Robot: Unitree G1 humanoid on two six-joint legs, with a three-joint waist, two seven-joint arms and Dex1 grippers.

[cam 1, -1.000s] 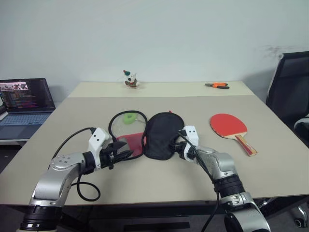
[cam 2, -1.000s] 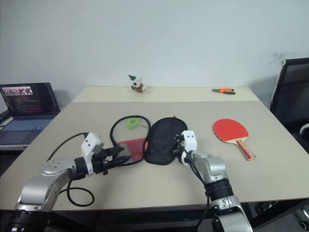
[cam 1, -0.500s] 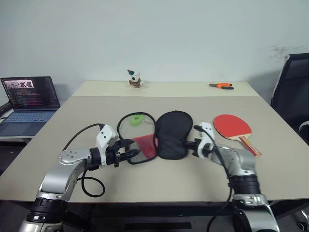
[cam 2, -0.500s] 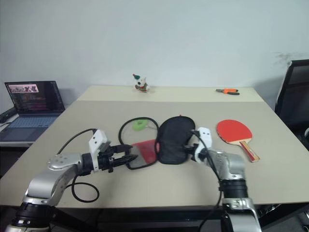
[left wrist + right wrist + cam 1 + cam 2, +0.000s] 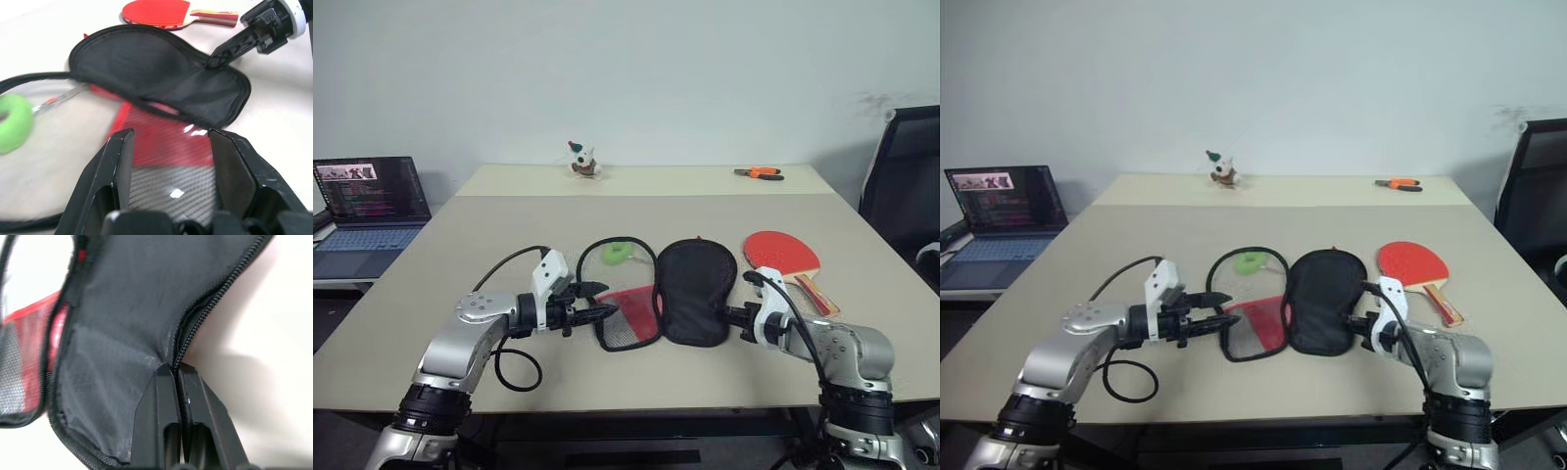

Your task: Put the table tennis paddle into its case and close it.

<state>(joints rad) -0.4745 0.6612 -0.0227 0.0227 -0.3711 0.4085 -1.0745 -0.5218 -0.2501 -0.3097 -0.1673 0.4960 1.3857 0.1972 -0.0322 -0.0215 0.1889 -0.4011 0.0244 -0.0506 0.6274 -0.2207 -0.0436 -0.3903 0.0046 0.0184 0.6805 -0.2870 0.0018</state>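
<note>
The case lies open on the table [image 5: 499, 230]. Its black half [image 5: 697, 292] sits beside the mesh half with the red panel [image 5: 628, 313], and a green ring tag [image 5: 620, 252] lies behind. My right gripper [image 5: 175, 371] is shut on the zipper rim at the near right of the black half. In front of the mesh half's left edge my left gripper [image 5: 170, 133] stands open, with the red panel showing between its fingers. The table tennis paddle [image 5: 783, 255] lies flat, red face up, just right of the case, with its handle toward the front right.
A laptop [image 5: 367, 201] stands open on a side table at the left. A small toy figure [image 5: 579, 160] and orange pliers [image 5: 756, 173] lie at the table's far edge. A black chair [image 5: 901, 181] stands to the right.
The right gripper, gripping the black half's rim, has pulled the case right, close to the paddle. The left gripper has followed to the right. The camera view has also shifted.
</note>
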